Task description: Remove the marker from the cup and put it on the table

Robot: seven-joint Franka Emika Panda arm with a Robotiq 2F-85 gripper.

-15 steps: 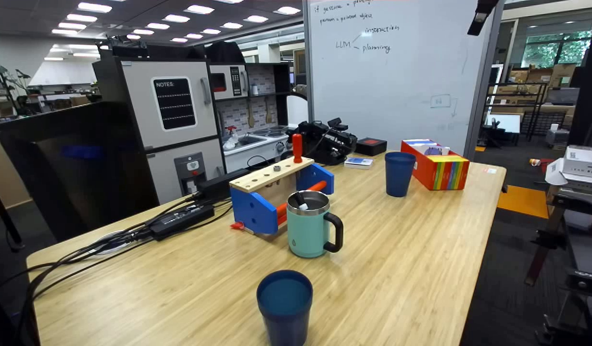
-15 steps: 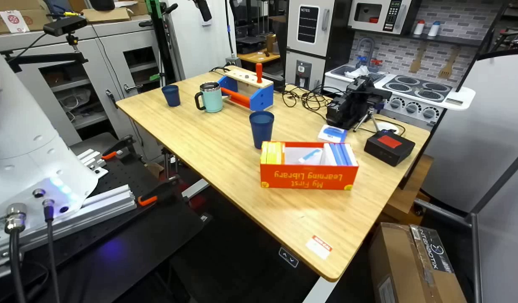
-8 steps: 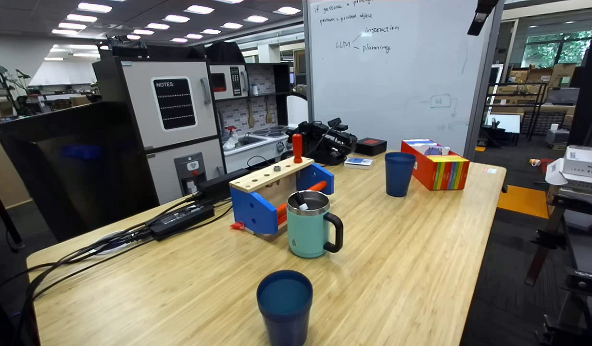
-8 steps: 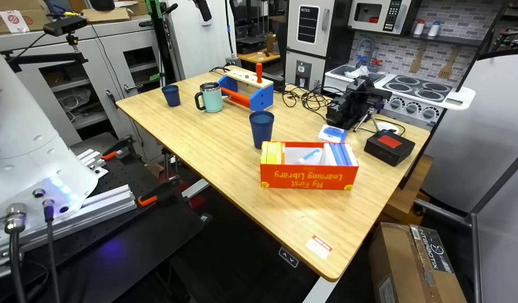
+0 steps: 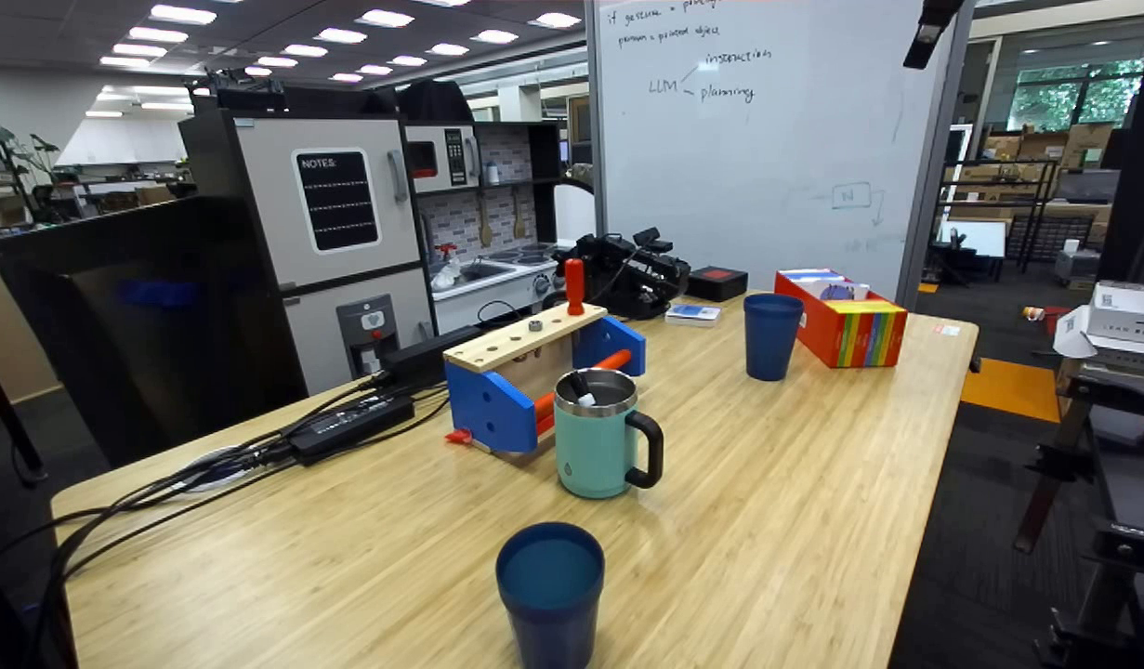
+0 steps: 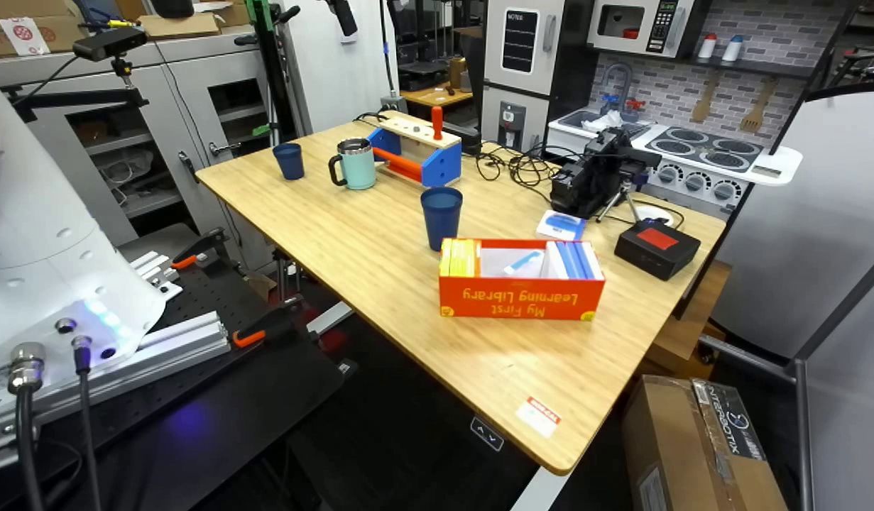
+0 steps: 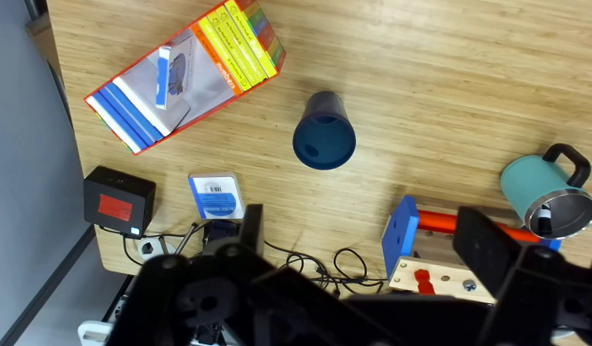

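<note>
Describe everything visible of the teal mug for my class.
The teal mug has a smooth body with a small dark drop mark near its base, a silvery, metallic-looking rim and interior, and a black side handle. It stands upright and lidless on the wooden table, close beside the toy workbench; whether they touch is unclear. The marker, dark with a white part, is inside it.

Smooth cup, shiny metal rim, grained wood table, claw perhaps matt

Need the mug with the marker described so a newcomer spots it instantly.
On the light-wood table, find the blue-ended toy workbench. Beside it stands the teal mug. Unlike the two dark blue cups, it has a black handle, silvery rim and the marker inside.
</note>
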